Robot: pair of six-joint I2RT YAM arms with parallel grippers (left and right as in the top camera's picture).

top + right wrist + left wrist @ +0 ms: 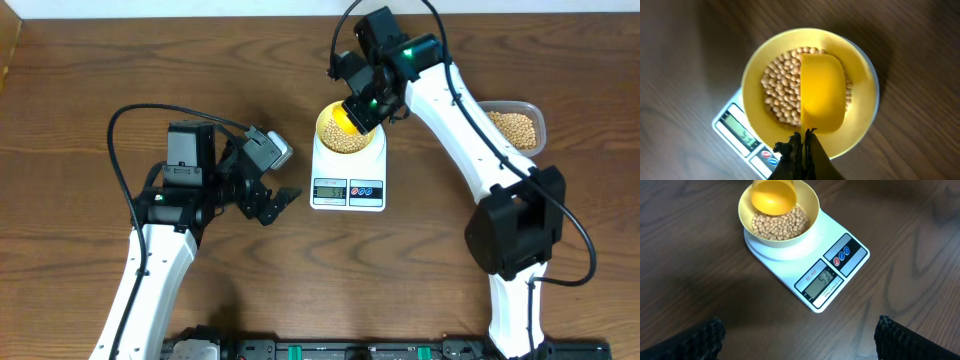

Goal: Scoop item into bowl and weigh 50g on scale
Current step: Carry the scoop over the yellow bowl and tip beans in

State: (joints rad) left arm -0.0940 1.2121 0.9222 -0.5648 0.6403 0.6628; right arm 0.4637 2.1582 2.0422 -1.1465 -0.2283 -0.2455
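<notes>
Yellow scoop (822,95): empty as far as I can see, its cup hanging low inside the bowl (860,90), just over the beans (780,90).
Right gripper (802,150): clamped tight on the scoop's handle, reaching in from the tub side.
Left gripper (278,205): fingers spread wide with nothing between them, out to the left and well apart from the scale (790,265).
Bowl: sits square on the scale's round platform, beans covering its floor.
Tub (543,128): clear plastic with more beans in it, off to the right of the scale.
Display (821,282): lit, two digits that look like fifty-something; I can't read the last one for sure.
Step in hand: trimming the weight to 50, I'd say.
Doing it well: lift the scoop clear first, since any touch on bowl or beans would skew the number — then let the reading settle. If it's over, skim off only a few beans with the lip, going shallow, and check again after each pass.
</notes>
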